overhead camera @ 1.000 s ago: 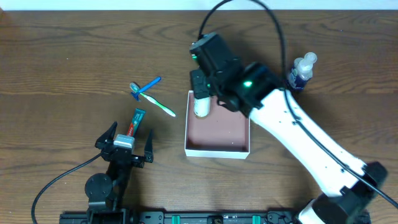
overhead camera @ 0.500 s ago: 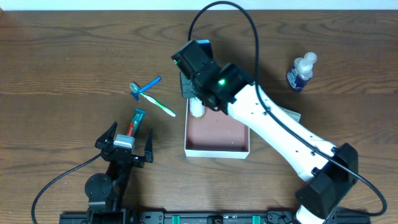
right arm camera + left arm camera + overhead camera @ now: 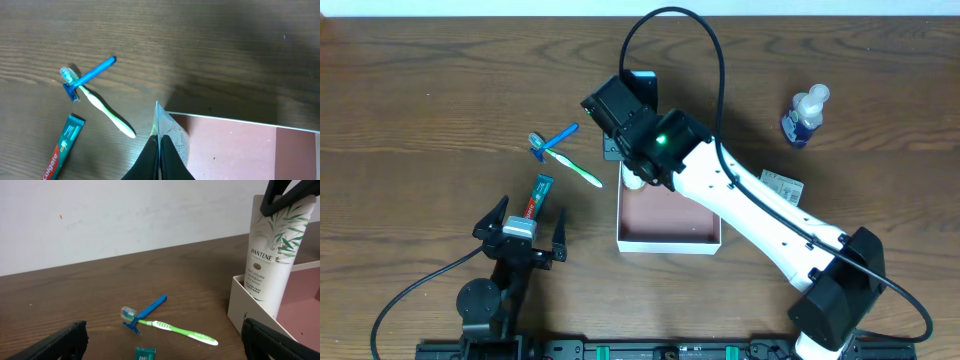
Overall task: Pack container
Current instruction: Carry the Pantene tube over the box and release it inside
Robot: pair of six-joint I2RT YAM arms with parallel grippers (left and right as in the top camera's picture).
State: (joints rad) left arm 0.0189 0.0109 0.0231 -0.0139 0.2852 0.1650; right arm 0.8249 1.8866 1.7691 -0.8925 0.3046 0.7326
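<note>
- Table [image 3: 420, 90]: dark brown wood grain, with a white wall [image 3: 125, 210] behind it at 12 o'clock. Open wood runs from 11 to 12 o'clock of the container.
- Container [image 3: 675, 218]: square, shallow and open-topped, with thin white walls and a pinkish-brown floor. It sits near the table's middle.
- My right gripper [image 3: 159, 145]: jaws pinched tight on the crimped top of a white Pantene tube [image 3: 272, 255]. The tube stands upright in the container's 11 o'clock corner.
- My left gripper [image 3: 532, 210]: jaws spread wide, gripping nothing, at 8 o'clock and well apart from the container.
- Spray bottle [image 3: 805, 115]: at 2 o'clock, well apart.
- Toothpaste [image 3: 538, 193]: its near end lies below and just beyond my left jaws.
- Toothbrush [image 3: 575, 168]: green and white, crossing a blue razor [image 3: 555, 138] at 10 o'clock, near the container's left wall.
- Packet [image 3: 782, 185]: at 3 o'clock, beside my right arm.
</note>
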